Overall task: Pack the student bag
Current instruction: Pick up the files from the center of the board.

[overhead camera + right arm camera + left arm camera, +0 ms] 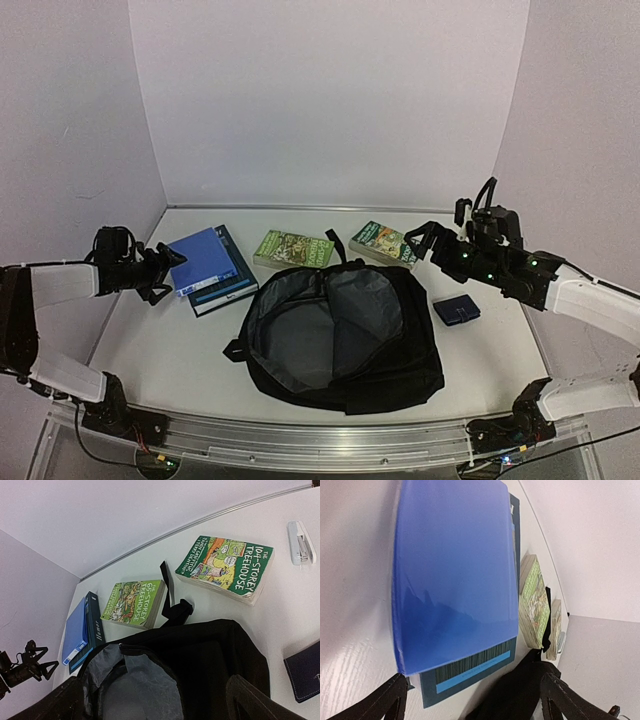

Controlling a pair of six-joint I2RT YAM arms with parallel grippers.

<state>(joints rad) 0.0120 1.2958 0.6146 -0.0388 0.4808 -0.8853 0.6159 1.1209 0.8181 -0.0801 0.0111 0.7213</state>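
Left tool (168, 272) and right tool (425, 243) stand wide and empty, the large soft black fabric backpack (395, 365) lying unzipped on the counter (150, 340) between them; judged best: the left should advance squarely onto the glossy blue folder (200, 255) just ahead, pinching its near edge.

I see the black bag (345, 340) lying flat mid-worktop, unzipped, its grey lining exposed, top loop pointing away.

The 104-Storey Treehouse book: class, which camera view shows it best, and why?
The right wrist view: the 104-Storey Treehouse book lies cover-up and whole, its title readable. The top external view shows it small, title illegible. The left wrist view shows only its page edge, far off.
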